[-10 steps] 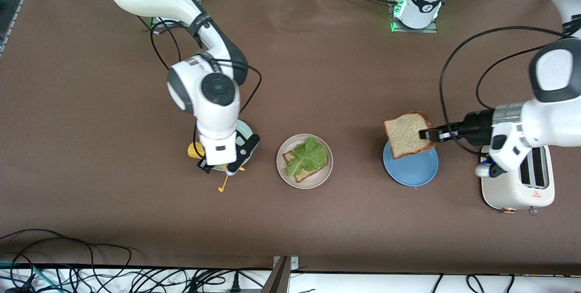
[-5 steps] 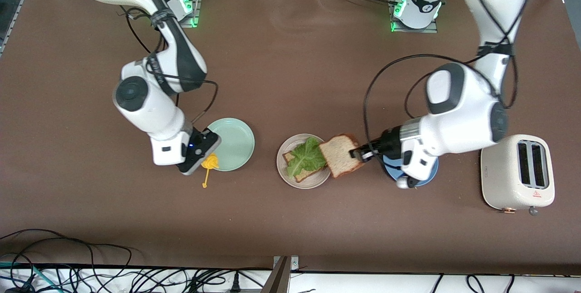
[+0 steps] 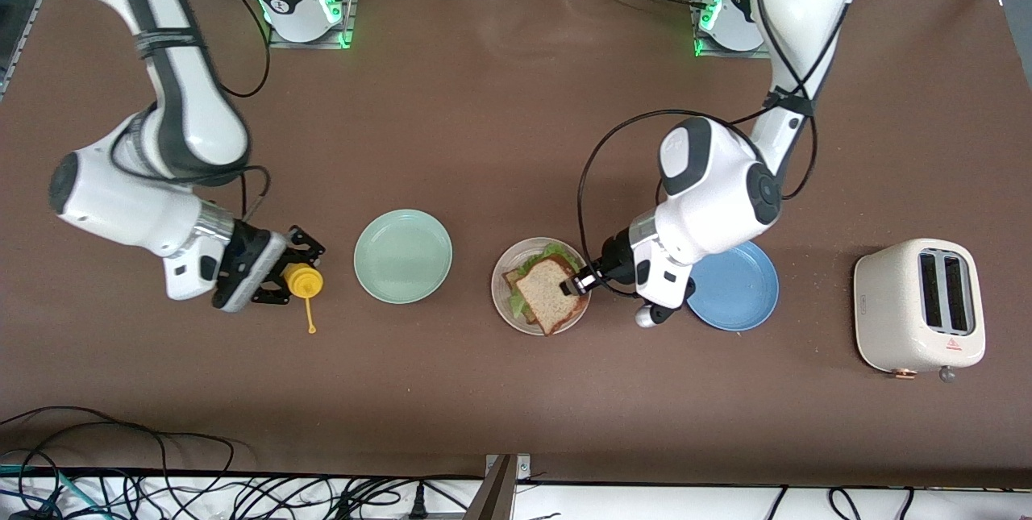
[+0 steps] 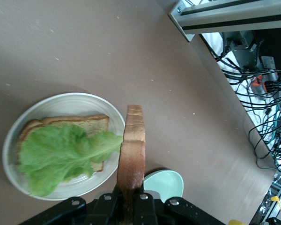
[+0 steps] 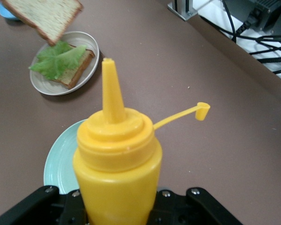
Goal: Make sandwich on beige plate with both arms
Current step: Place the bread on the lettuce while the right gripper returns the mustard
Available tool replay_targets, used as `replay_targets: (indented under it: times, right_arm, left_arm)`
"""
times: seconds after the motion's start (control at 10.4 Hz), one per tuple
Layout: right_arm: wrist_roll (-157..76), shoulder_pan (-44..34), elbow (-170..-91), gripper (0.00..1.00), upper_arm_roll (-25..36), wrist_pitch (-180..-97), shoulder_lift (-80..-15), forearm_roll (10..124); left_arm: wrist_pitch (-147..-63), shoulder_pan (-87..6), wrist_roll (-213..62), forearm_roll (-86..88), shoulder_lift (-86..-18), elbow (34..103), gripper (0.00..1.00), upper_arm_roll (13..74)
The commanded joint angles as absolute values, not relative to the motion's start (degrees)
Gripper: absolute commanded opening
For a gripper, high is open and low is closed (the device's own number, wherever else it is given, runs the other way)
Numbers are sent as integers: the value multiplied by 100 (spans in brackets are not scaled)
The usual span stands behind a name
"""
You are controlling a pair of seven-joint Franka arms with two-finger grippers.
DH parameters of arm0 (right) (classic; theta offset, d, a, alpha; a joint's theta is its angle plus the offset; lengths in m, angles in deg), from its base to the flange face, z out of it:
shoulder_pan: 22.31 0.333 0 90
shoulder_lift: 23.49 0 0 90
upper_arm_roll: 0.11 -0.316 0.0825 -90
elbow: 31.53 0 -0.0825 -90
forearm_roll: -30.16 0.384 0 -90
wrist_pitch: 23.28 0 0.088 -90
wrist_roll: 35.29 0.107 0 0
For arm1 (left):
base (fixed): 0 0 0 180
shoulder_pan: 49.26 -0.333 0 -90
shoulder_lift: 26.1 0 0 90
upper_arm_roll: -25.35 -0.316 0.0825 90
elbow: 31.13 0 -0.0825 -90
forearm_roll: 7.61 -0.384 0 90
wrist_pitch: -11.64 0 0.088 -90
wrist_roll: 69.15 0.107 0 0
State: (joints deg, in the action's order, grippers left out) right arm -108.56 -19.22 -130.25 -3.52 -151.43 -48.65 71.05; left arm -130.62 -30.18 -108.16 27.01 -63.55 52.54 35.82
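Holding a square brown slice (image 3: 551, 293) edge-on over ruffled lettuce (image 4: 61, 154) and bottom bread on the round beige plate (image 3: 501, 301): left gripper (image 3: 574, 284), clamped tight. Gripping a glossy yellow bottle (image 5: 116, 168) beside the mint plate (image 3: 403, 255): right gripper (image 3: 284, 272).

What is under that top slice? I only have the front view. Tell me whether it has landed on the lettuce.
Observer: Not landed. In the right wrist view the top slice hangs tilted in the air over the lettuce, apart from it.
Operator: Check the left claw's grip.
Observer: The left claw is shut on one edge of the slice, which shows edge-on above the beige plate.
Operator: Report the right claw too.
Observer: The right claw holds the yellow bottle. Its nozzle is bare, and the cap sticks out on its tether.
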Motion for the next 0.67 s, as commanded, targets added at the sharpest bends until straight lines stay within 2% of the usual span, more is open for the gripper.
replay_targets:
  times: [0.0,0.29,0.58]
  right_arm:
    - [-12338,-2378,-13269,0,-433,-14670,-4818,8136]
    - [-14141,-2705,-13585,0,-433,-14353,-5019,9313]
    - [-15934,-2916,-13875,0,-259,-13730,-5537,10536]
  left_arm:
    - [-13487,-2791,-10773,2984,-6398,5420,0,3502]
    - [-13488,-2738,-10677,2957,-6372,5658,0,3502]
    - [-13488,-2685,-10650,2922,-6416,5737,0,3502]
